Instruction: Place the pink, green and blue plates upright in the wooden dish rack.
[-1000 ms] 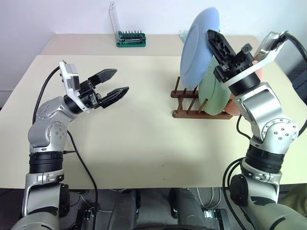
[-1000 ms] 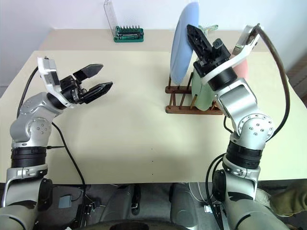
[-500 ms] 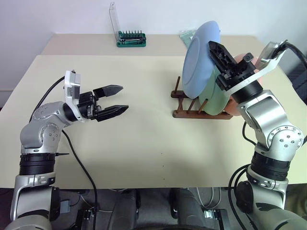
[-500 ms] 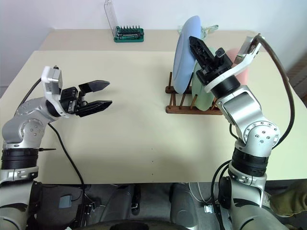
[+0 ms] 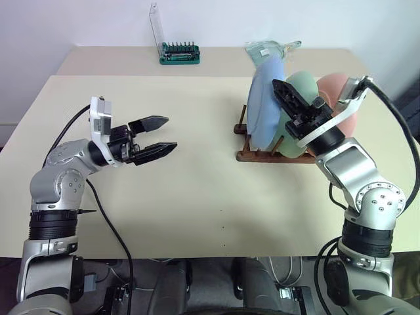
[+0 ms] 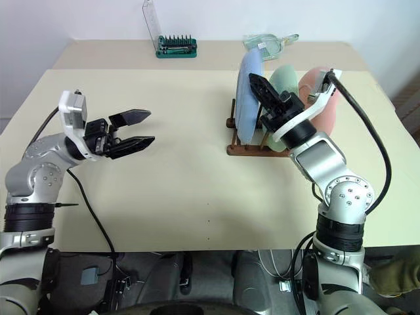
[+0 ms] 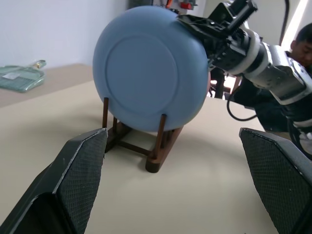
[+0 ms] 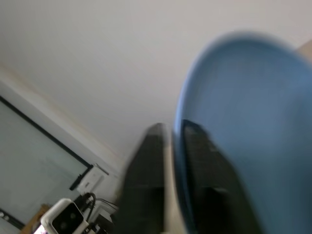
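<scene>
The light blue round plastic plate (image 5: 264, 102), earlier held high, now sits in the dark brown wooden rack (image 5: 252, 154), its rim between the right gripper (image 5: 289, 98)'s barely parted jaws, completing the trio; the left gripper (image 5: 157, 136)'s jaws are spread wide.

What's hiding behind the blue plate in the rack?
Behind the blue plate the green plate and the pink plate stand in the wooden dish rack. Much of both still shows; the rest is covered.

Robotics lab or test room: plain beige table (image 5: 197, 190) against a bare white wall (image 5: 79, 20), green screwdriver-bit case (image 5: 179, 52) at the far edge, seated person (image 7: 297, 53) beside loose cabling.
</scene>
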### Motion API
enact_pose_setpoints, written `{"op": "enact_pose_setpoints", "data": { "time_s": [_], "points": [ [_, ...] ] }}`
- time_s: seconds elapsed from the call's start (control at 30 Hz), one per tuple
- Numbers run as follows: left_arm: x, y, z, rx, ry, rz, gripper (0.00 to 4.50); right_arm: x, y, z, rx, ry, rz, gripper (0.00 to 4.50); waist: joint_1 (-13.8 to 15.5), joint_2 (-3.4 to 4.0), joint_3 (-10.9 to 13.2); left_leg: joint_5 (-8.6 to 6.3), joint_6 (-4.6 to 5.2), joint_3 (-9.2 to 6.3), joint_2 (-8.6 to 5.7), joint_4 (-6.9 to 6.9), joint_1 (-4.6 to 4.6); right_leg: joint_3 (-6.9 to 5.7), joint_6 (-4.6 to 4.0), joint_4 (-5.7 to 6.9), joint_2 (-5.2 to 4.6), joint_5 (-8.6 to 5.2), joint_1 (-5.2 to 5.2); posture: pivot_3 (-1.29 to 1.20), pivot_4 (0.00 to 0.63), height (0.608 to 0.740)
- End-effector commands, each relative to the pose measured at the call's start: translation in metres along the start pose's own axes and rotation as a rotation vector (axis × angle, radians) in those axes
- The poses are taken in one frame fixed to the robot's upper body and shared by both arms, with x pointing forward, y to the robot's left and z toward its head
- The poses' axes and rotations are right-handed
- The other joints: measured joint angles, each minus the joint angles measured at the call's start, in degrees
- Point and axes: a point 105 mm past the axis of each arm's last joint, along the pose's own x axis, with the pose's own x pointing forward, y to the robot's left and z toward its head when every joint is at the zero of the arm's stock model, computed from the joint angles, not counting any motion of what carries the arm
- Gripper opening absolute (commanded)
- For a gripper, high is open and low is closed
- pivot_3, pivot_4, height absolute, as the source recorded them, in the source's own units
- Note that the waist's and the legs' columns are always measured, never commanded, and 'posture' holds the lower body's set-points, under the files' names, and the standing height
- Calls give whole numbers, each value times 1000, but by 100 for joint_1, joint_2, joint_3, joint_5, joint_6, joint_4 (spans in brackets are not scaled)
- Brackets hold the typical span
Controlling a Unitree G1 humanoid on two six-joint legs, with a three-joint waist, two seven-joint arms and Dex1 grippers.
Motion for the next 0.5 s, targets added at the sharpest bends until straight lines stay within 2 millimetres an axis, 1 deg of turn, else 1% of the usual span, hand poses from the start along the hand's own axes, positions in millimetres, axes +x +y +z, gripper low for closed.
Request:
{"op": "enact_pose_setpoints", "data": {
  "time_s": [0.03,0.07,0.17,0.2,0.43,0.5],
  "points": [
    [1,-3,9,44,-15,-10,4500,2,17,9,-71,-27,61,2279,-2,0,0,0,0,0,0,0,0,0,0,0,0,0,0,0,150,740],
    [1,-3,9,45,-15,-8,4500,3,17,9,-89,-21,63,2880,-2,0,0,0,0,0,0,0,0,0,0,0,0,0,0,0,150,740],
    [1,-3,10,45,-18,-5,4500,4,18,9,-141,-12,63,4336,-3,0,0,0,0,0,0,0,0,0,0,0,0,0,0,0,150,740],
    [1,-3,10,46,-19,-4,4500,4,18,9,-157,-16,63,4452,-3,0,0,0,0,0,0,0,0,0,0,0,0,0,0,0,150,740],
    [0,-2,10,50,-24,3,4500,6,23,16,-259,-46,85,4452,2,0,0,0,0,0,0,0,0,0,0,0,0,0,0,0,150,740],
    [0,-1,10,52,-24,2,4500,6,25,19,-356,-59,86,4452,2,0,0,0,0,1,0,0,0,0,0,0,0,0,0,0,150,740]
  ]
}}
